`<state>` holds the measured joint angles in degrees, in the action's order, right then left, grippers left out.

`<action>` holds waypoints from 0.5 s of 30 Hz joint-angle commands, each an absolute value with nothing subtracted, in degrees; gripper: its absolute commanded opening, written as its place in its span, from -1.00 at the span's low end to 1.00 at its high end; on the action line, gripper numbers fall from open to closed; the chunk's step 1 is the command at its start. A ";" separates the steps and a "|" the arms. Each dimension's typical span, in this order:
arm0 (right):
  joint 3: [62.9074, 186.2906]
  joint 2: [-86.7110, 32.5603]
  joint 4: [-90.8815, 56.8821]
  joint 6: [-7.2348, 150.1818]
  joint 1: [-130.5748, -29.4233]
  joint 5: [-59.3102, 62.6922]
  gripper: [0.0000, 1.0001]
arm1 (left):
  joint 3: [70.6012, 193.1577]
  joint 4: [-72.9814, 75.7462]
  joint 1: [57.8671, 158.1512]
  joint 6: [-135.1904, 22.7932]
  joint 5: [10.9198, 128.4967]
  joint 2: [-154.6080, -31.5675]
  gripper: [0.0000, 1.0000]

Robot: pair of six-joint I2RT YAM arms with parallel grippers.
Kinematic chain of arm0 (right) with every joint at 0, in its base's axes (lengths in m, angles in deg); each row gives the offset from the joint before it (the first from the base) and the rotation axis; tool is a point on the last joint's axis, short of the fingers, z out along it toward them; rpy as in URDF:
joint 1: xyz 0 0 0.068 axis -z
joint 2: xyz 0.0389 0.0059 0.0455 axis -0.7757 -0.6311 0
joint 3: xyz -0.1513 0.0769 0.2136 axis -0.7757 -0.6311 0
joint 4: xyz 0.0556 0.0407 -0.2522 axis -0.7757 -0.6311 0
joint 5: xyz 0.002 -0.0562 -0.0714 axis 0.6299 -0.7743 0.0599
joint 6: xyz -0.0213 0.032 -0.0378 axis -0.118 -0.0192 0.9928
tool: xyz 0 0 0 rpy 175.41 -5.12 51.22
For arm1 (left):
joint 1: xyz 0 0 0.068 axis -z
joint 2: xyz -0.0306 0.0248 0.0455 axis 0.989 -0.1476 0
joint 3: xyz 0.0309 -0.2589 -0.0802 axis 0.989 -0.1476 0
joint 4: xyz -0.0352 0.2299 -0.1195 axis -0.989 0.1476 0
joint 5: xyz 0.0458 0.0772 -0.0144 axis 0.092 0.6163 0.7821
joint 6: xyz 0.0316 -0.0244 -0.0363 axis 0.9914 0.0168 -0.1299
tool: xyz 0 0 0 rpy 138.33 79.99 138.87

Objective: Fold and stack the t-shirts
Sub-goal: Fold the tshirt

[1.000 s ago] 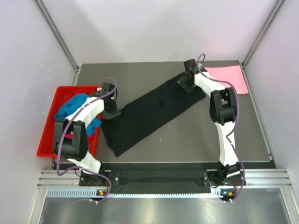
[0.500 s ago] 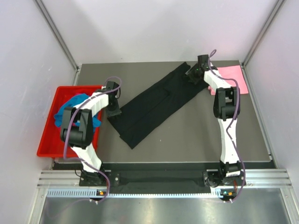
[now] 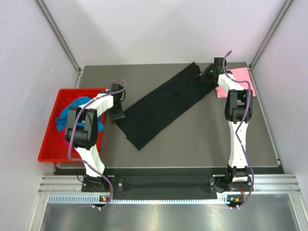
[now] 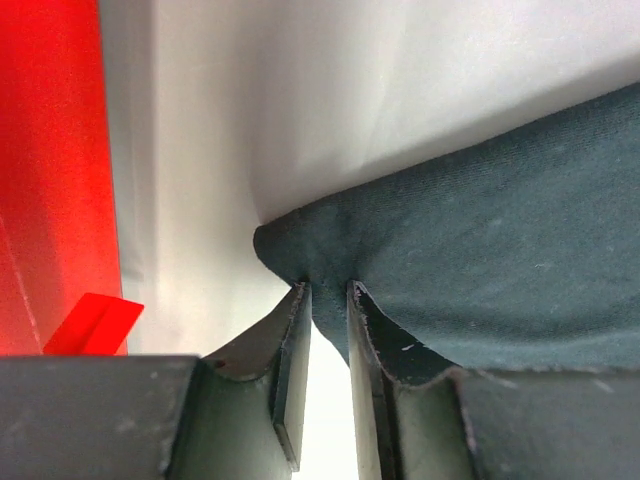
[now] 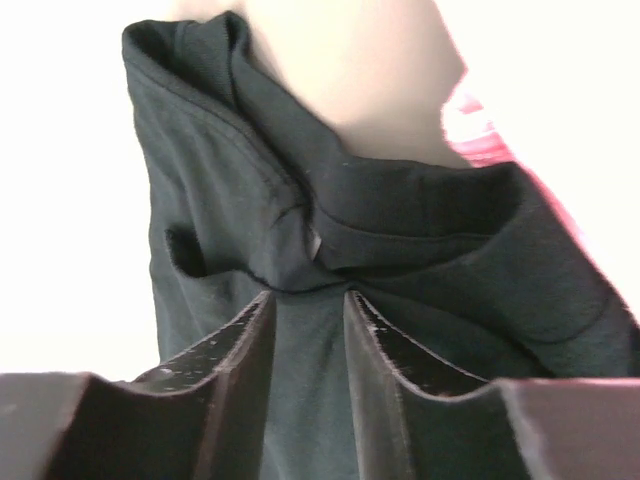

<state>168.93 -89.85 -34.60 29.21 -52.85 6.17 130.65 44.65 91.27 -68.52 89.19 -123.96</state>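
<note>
Across the middle of the top view, the soft black cotton t-shirt (image 3: pixel 161 108) lies as a long diagonal band from lower left to upper right. The left gripper (image 4: pixel 327 300) has its jaws almost together, nipping the folded edge at the band's lower-left end. The right gripper (image 5: pixel 305 310) stands a little wider, with the cloth near the collar under its open fingers.

I judge this to be the stretch-and-lay-flat step before a fold. To do it well I would draw the two ends apart evenly and low over the grey table top (image 3: pixel 202 139). I want just enough pull to take out the wrinkles without that thin left nip slipping.

The upper end sits right by the folded light pink shirt (image 3: pixel 237 79) at upper right. The right wrist view is blown out white there, so I cannot tell whether black touches pink. My left arm covers much of the turquoise shirt (image 3: pixel 76 105) in the red plastic tray (image 3: pixel 48 144).
</note>
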 commanded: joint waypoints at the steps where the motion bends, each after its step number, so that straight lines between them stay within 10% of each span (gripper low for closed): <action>1: 166.74 -87.68 -33.19 31.35 -54.73 5.74 -0.26 | 129.76 47.00 90.56 -67.56 90.82 -120.98 -0.48; 7: 165.86 -82.76 -37.92 32.84 -56.32 6.79 -0.05 | 136.15 39.25 92.40 -55.98 69.73 -121.01 -0.35; 15: 148.13 -61.94 -38.47 35.31 -57.81 4.51 0.53 | 150.32 45.41 93.20 -52.18 77.44 -131.67 -0.25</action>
